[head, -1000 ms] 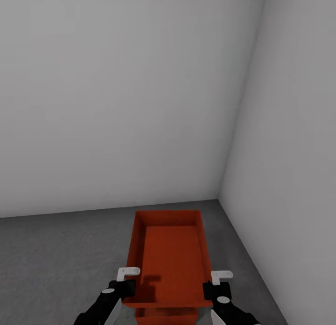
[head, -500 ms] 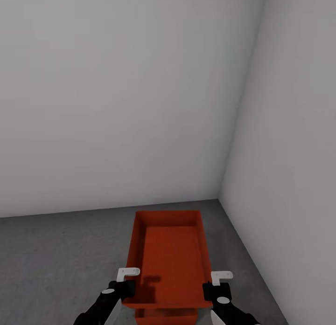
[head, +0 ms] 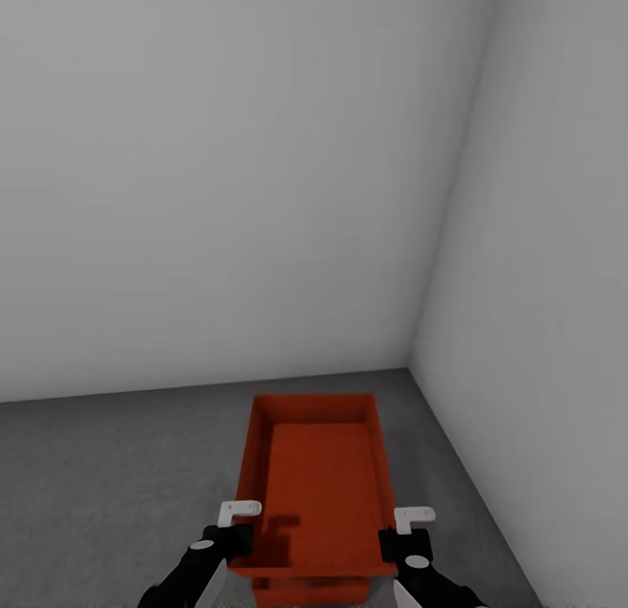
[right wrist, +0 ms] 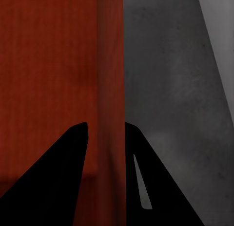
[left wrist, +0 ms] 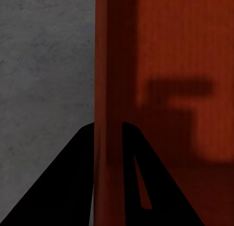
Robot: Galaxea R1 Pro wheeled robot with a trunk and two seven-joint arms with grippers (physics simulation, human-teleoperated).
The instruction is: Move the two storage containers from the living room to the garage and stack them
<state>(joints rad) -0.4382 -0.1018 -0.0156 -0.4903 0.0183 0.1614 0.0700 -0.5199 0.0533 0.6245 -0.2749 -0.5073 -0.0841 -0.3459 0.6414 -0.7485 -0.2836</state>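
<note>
Place: garage corner, grey floor, white walls.
Top bin: held over the lower bin, whose near edge peeks out beneath.
Left gripper: jaws clamped on the top bin's left wall.
Right gripper: jaws clamped on its right wall.
Progress: stack looks nearly made; lowering and release are left.
Wrist views: each wall pinched between dark fingers, which the head view supports.

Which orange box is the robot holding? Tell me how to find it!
Look at the corner where the two white walls meet the grey floor. In front of it is the upper orange-red container, with the left gripper and right gripper pinching its long side walls. The lower container only peeks out beneath its near end, and nobody grips that one.
</note>
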